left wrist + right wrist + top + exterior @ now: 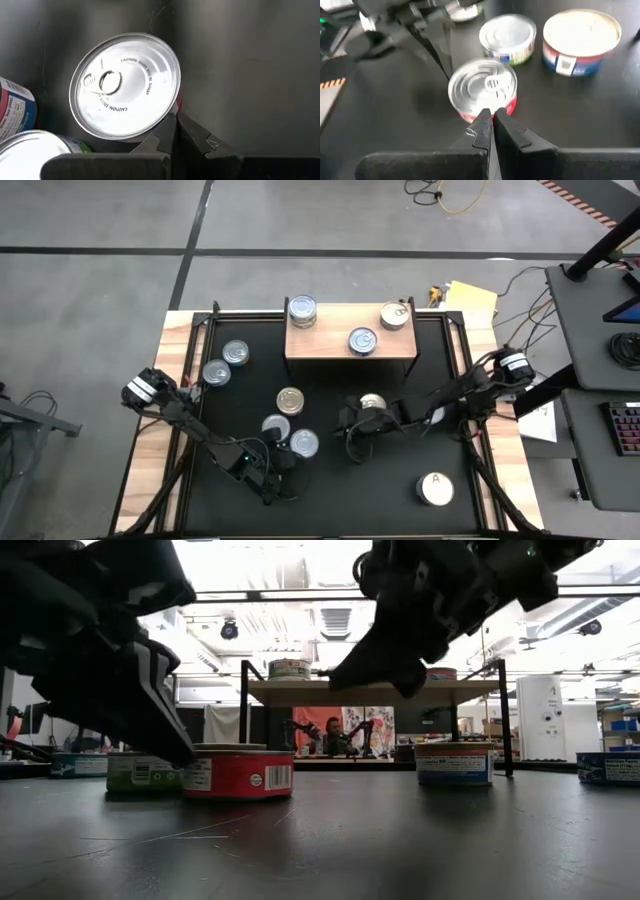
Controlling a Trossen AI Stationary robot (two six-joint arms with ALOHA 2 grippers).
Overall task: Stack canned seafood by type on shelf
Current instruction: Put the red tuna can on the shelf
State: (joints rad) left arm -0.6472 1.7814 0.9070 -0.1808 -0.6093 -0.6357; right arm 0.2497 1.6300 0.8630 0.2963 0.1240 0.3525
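- While both arms reach in over the black tabletop (pixel 330 500), the left gripper (pixel 175 127) has its fingers pressed together, holding nothing, its tips just beside the rim of a red-sided silver-topped can (pixel 125 85) at lower centre of the high view.
- Closed and empty too, the right gripper (pixel 490 122) points at that same can from the opposite side, tips near its rim.
- Above that can in the high view lie a green-banded can (pixel 507 37) and a gold-topped can (pixel 290 400), close together.
- At upper centre stands the wooden shelf (pixel 325 340), carrying four cans: two stacked at its left end (pixel 302 310), one near the front middle (pixel 362 340), one at the right end (pixel 396 315).
- Two more silver cans (pixel 228 362) sit left of the shelf, touching or nearly so.
- A white-topped can marked "A" (pixel 435 488) rests alone at lower right.
- Another can (pixel 373 402) shows under the right arm.
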